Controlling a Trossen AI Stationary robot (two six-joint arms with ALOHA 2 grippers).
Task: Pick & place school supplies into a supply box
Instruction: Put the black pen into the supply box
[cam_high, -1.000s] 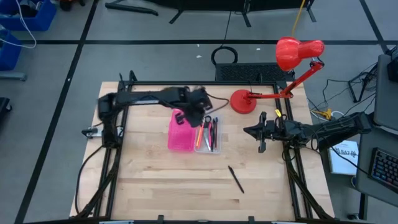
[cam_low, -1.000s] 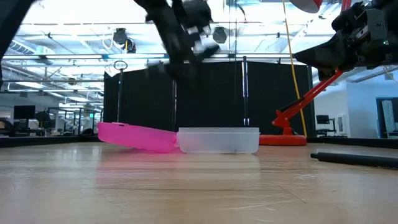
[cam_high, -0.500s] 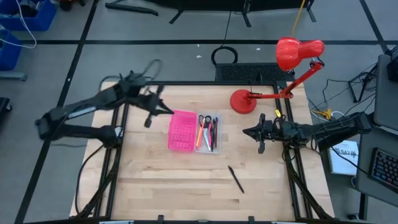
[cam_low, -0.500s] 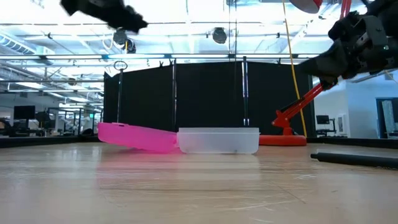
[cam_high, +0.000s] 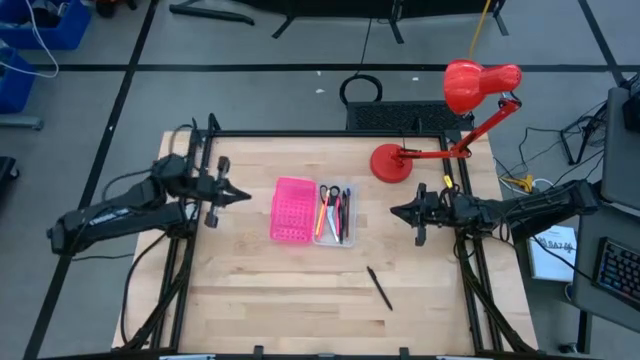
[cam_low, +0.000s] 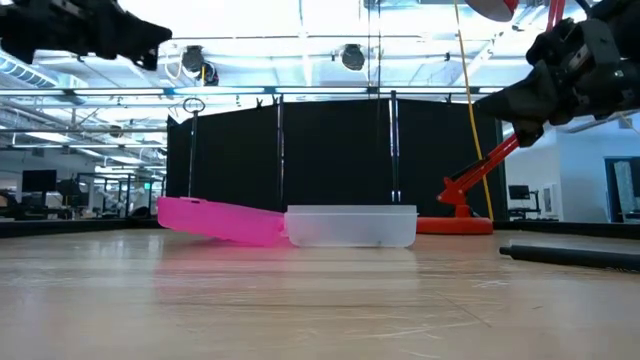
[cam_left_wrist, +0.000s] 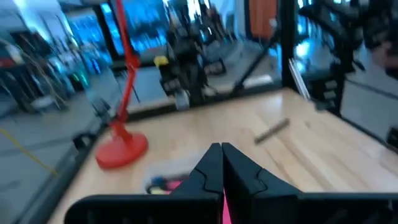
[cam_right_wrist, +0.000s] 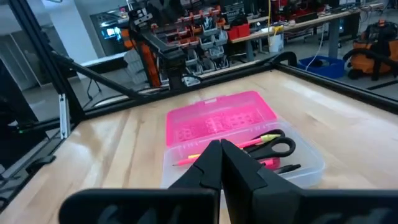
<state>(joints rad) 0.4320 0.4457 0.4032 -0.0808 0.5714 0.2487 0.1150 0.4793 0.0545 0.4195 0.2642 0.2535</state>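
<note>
Supply box (cam_high: 333, 214), table centre: scissors (cam_high: 329, 193) and pens contained; pink half (cam_high: 290, 210) joined at 9 o'clock. Black pen (cam_high: 378, 287) left out at 5 o'clock; its pickup is judged next. Left gripper (cam_high: 240, 195) and right gripper (cam_high: 396, 211): fingers together, nothing held

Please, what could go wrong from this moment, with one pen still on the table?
1. The black pen lies alone near the front of the table, far from the left gripper, so it may be left out.
2. The clear tray already holds scissors and pens; another drop could land on its rim.
3. The red lamp stands close to the shut right gripper, so a swing could hit it.
</note>
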